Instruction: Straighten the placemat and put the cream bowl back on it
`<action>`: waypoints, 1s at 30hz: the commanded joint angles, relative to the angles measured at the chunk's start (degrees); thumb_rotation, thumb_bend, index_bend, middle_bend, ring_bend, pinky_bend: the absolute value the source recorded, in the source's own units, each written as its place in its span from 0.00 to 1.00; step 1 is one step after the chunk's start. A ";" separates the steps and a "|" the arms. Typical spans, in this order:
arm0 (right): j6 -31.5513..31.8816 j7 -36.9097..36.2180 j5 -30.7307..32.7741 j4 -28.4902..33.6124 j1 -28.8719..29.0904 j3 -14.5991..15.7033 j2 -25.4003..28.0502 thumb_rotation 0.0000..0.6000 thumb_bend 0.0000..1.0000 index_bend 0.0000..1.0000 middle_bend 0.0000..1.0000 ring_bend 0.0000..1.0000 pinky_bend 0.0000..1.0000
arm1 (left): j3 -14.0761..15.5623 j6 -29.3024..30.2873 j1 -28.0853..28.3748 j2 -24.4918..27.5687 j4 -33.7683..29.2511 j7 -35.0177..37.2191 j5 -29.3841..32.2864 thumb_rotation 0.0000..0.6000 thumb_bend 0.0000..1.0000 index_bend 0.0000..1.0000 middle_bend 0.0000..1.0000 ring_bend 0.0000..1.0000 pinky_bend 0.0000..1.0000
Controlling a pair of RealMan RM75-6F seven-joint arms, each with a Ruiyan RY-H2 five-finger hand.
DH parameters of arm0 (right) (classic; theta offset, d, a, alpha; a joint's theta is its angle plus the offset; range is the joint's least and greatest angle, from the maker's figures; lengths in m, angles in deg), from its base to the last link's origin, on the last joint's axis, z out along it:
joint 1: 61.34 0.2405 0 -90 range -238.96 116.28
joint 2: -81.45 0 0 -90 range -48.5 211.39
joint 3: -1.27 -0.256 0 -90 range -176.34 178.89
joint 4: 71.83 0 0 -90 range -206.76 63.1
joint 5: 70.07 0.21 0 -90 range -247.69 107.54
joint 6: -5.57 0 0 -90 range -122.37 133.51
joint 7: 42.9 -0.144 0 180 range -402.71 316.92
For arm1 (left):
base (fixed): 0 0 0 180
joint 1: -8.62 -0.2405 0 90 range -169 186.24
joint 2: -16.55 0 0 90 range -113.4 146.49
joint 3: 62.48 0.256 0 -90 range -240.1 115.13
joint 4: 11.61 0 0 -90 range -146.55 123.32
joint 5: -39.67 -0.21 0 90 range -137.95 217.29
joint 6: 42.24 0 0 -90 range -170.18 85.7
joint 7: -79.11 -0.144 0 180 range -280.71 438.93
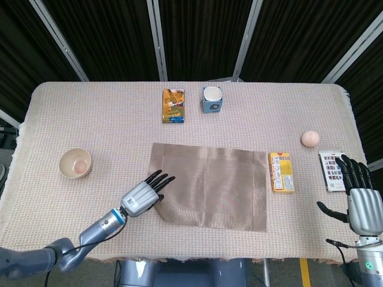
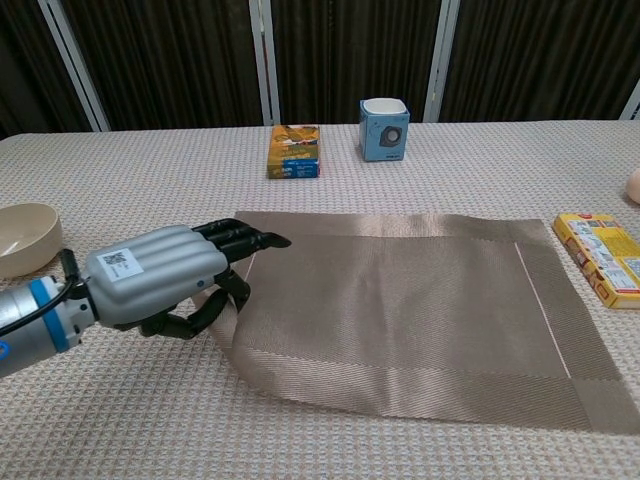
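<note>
The brown woven placemat [image 1: 215, 188] [image 2: 420, 300] lies at the table's middle front, its edges nearly square with the table. My left hand [image 1: 143, 194] [image 2: 165, 285] grips its left edge, fingers on top and thumb under the lifted edge. The cream bowl [image 1: 75, 162] [image 2: 25, 235] stands on the tablecloth far left of the mat, with a pinkish round thing inside. My right hand [image 1: 362, 203] hovers at the front right corner, fingers spread and holding nothing; the chest view does not show it.
An orange box [image 1: 173, 105] [image 2: 294, 150] and a blue-white cup [image 1: 212, 99] [image 2: 384, 129] stand at the back. A yellow packet [image 1: 280, 171] [image 2: 603, 256] lies just right of the mat. A peach ball [image 1: 309, 138] and a printed card [image 1: 331, 170] sit further right.
</note>
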 commanded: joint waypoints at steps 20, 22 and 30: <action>1.07 0.23 -2.25 1.72 -0.87 0.43 0.53 1.00 0.00 0.00 0.00 0.00 0.00 | 5.93 -0.34 -7.46 10.49 -15.59 -10.13 1.91 1.00 0.57 0.69 0.00 0.00 0.00; 1.08 0.24 -2.27 1.74 -0.89 0.42 0.53 1.00 0.00 0.00 0.00 0.00 0.00 | 5.87 -0.41 -7.60 10.53 -15.43 -10.18 1.96 1.00 0.57 0.69 0.00 0.00 0.00; 0.93 0.14 -2.31 1.76 -0.96 0.36 0.59 1.00 0.00 0.00 0.00 0.00 0.00 | 6.14 -0.76 -8.15 10.79 -14.32 -8.69 1.17 1.00 0.09 0.21 0.00 0.00 0.00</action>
